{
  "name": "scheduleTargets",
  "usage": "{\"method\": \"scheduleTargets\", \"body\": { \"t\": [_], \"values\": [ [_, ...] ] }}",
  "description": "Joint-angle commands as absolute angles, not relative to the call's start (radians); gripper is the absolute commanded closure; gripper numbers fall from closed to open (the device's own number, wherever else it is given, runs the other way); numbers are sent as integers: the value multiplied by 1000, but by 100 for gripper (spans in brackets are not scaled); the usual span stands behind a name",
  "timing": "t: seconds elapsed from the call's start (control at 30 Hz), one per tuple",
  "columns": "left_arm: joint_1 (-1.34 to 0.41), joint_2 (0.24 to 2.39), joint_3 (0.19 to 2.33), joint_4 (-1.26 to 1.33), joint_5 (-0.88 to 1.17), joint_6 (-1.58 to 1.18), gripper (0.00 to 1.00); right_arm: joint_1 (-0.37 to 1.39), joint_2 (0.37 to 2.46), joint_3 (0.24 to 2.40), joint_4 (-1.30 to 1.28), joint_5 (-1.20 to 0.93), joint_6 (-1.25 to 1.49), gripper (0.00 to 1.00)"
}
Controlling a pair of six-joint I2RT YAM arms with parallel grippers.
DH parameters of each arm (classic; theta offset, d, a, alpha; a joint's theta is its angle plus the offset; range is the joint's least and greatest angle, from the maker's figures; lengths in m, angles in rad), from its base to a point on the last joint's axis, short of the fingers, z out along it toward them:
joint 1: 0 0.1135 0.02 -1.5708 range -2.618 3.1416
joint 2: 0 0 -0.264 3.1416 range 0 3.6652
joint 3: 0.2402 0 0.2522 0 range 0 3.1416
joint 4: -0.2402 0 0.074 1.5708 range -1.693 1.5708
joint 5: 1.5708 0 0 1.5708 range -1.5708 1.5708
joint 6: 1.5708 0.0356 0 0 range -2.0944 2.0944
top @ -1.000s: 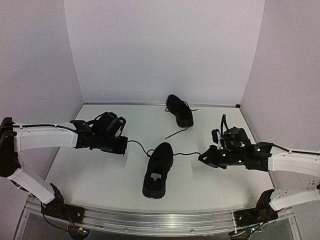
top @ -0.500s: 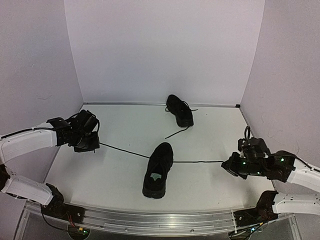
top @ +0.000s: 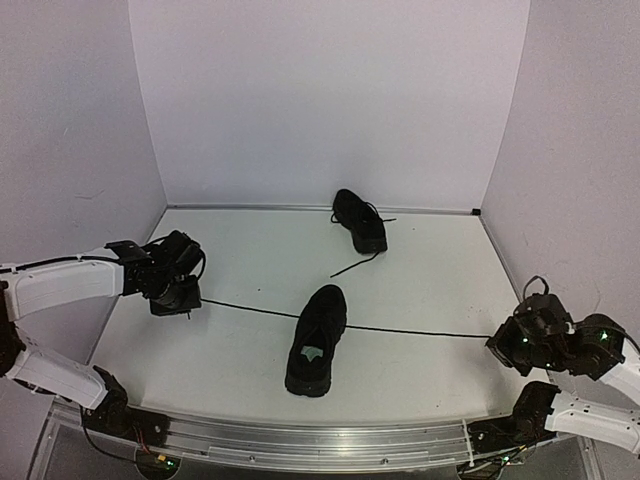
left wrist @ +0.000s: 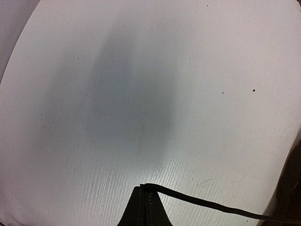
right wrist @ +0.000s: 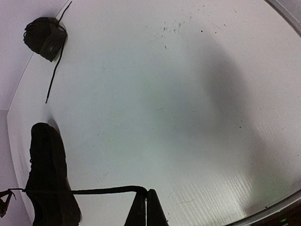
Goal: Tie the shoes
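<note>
Left hand [top: 187, 305] and right hand [top: 498, 343] had pulled wider apart, each pinching one end of the thin black lace [top: 250, 308] of the small black low-top sneaker [top: 317, 340], so I judged even tension best.

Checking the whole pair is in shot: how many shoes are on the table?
2. The near shoe lies mid-table, laces stretched to both sides; the far shoe sits behind it at the back. None appears hidden.
</note>
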State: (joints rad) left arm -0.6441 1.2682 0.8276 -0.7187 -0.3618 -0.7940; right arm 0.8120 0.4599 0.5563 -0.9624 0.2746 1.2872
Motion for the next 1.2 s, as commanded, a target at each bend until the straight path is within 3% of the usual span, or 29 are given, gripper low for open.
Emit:
{"method": "scheduleTargets", "body": {
  "t": [0.0, 0.13, 0.23, 0.3, 0.37, 0.4, 0.5, 0.67, 0.87, 1.17],
  "values": [
    [-634, 1292, 836, -731, -387, -804, 100, 812, 437, 594, -1032, 325, 1304, 100],
    [-623, 1315, 835, -720, -359, -758, 100, 813, 511, 618, -1008, 322, 1235, 100],
    [-624, 1323, 831, -646, -217, -639, 98, 813, 608, 626, -925, 279, 1134, 99],
    [-625, 1320, 830, -619, -142, -584, 85, 812, 680, 628, -853, 223, 1065, 78],
    [-624, 1311, 832, -614, -116, -540, 63, 812, 747, 638, -789, 179, 1007, 44],
    [-624, 1305, 836, -616, -111, -522, 52, 812, 768, 644, -763, 162, 978, 32],
    [-624, 1295, 852, -606, -69, -464, 29, 812, 814, 675, -684, 122, 871, 16],
    [-626, 1347, 875, -497, 143, -364, 20, 812, 1012, 733, -490, -42, 641, 14],
    [-647, 1512, 970, -481, 145, -267, 20, 815, 1359, 832, -358, -176, 440, 19],
    [-749, 1615, 1023, -407, 302, -64, 20, 850, 1560, 905, -170, -374, 251, 21]
  ]
}}
